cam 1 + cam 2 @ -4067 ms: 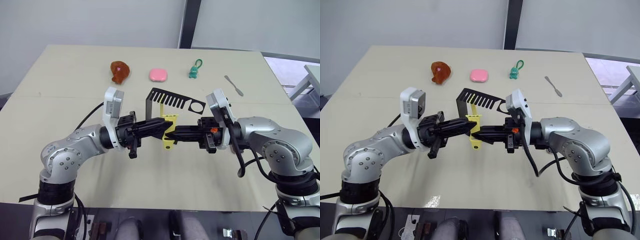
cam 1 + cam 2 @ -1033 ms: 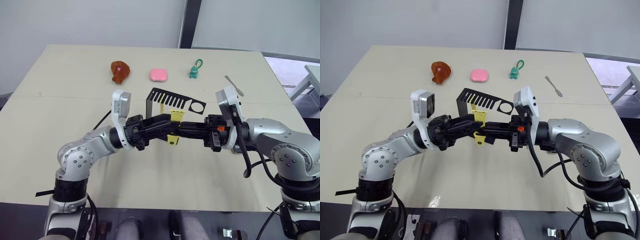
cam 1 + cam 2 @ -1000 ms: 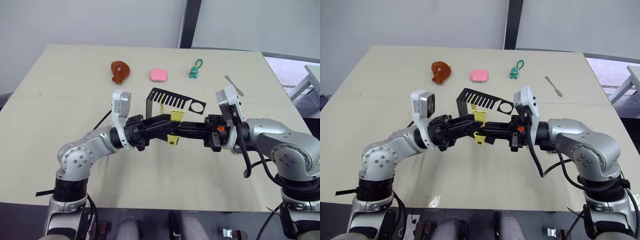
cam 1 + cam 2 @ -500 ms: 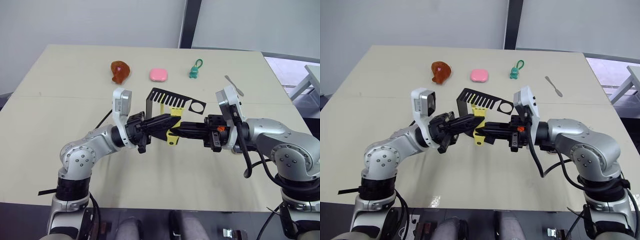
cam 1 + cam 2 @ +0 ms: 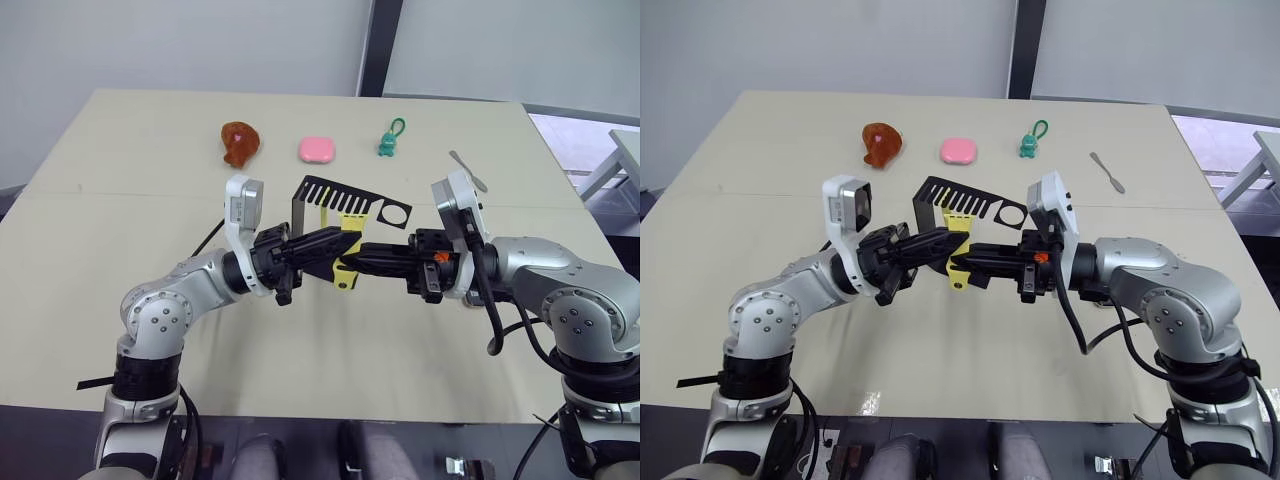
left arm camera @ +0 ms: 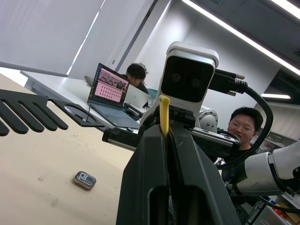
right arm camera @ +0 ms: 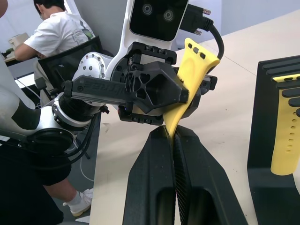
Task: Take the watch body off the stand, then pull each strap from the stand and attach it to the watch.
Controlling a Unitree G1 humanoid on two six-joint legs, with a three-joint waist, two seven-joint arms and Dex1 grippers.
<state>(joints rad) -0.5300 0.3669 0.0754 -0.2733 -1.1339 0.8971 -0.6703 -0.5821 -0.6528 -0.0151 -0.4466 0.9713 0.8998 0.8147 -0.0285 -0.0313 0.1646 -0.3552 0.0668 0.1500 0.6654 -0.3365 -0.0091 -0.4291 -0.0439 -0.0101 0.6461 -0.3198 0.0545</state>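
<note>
As far as can be judged, about a third done.

On the surface (image 5: 120, 260), the stand (image 5: 345, 196) upright with its ring end bare, so the first step reads as complete. Just in front of it, left gripper (image 5: 340, 243) and right gripper (image 5: 362, 262) tip to tip, each clamped shut on the same held strap (image 7: 194, 75), which is free of the stand and up off the surface. Other strap (image 7: 286, 140) hanging from the stand's comb arm, not yet pulled. Watch body (image 6: 85, 179) lying flat on the surface near the stand, touching neither strap; probably below the arms, though hard to place from the head views.

Left to do, by this reckoning: join the held strap to the watch body, then draw the other strap off and join that too.

Counted, large to small: one surface, one stand, two grippers, two straps, one watch body. Four extras along the far side, well apart from the work: brown lump (image 5: 239, 143), pink block (image 5: 316, 149), green charm (image 5: 389, 140), small utensil (image 5: 467, 170).
</note>
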